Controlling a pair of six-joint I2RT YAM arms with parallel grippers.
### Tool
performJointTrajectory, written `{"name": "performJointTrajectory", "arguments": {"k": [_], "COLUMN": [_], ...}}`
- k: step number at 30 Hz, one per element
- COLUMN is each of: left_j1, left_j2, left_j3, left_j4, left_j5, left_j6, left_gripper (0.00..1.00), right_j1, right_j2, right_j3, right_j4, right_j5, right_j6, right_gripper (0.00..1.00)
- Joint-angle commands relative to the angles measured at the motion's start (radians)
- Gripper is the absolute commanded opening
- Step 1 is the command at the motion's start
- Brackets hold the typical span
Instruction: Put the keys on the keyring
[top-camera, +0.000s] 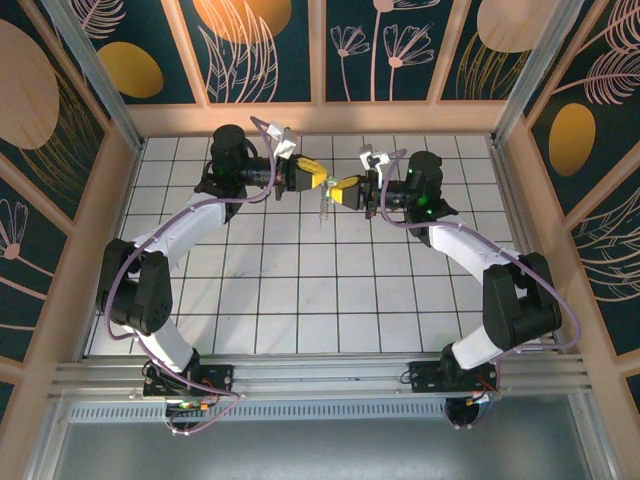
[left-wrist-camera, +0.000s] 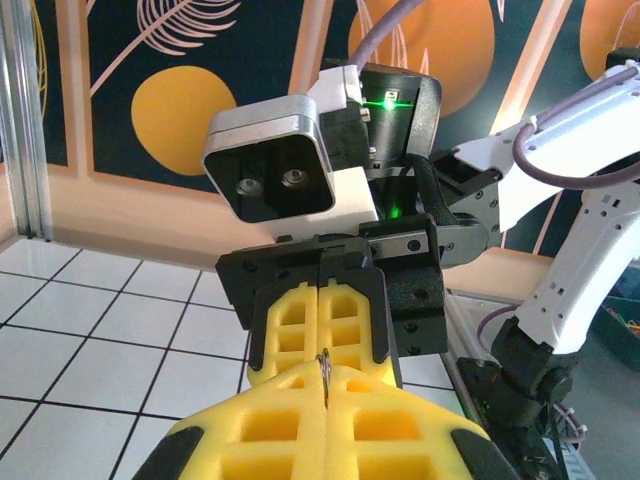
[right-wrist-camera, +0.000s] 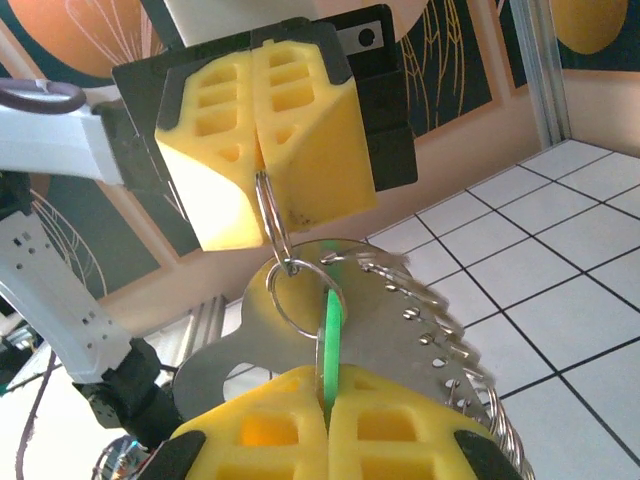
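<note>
Above the far middle of the table (top-camera: 300, 300), the left end effector (top-camera: 311, 176) pinches the keyring (right-wrist-camera: 272, 215) and the right end effector (top-camera: 346, 190) clamps the green key (right-wrist-camera: 329, 318); a twist while threading could slip either loose.

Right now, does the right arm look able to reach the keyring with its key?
Likely yes: the right gripper, shut on the key, sits at the keyring pinched by the left gripper; nothing stands between.

Left gripper (top-camera: 320, 179) doesn't block right gripper (top-camera: 336, 188) (sides open).
</note>
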Motion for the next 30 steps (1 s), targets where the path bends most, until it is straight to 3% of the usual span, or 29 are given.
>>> {"name": "performJointTrajectory", "arguments": {"k": [1,9,24,30], "left_j1": [-0.007,-0.008,-0.015,-0.018], "left_j2": [-0.030,-0.053,-0.060,-0.063], "left_j3": [0.004,-0.038,-0.075,-0.132], "left_j4": [0.062,0.171,0.226,0.368], "left_j5": [-0.013,-0.038,-0.071,-0.129], "left_j6": [-0.016,-0.087,-0.117,-0.219], "left_gripper": [0.00,0.00,0.00,0.00], "right_j1": [0.002,0.031,0.054,0.054], "right_j2": [-0.028,0.004,0.017,0.008], "right_j3": [0.000,0.007,0.021,0.001], "right_j4": [-0.008,-0.014,0.006,0.081], "right_j5": [-0.012,0.016,0.082,0.142], "right_j6": [-0.031,-0.031,-0.017,0.034], "right_gripper": [0.00,0.00,0.00,0.00]}}
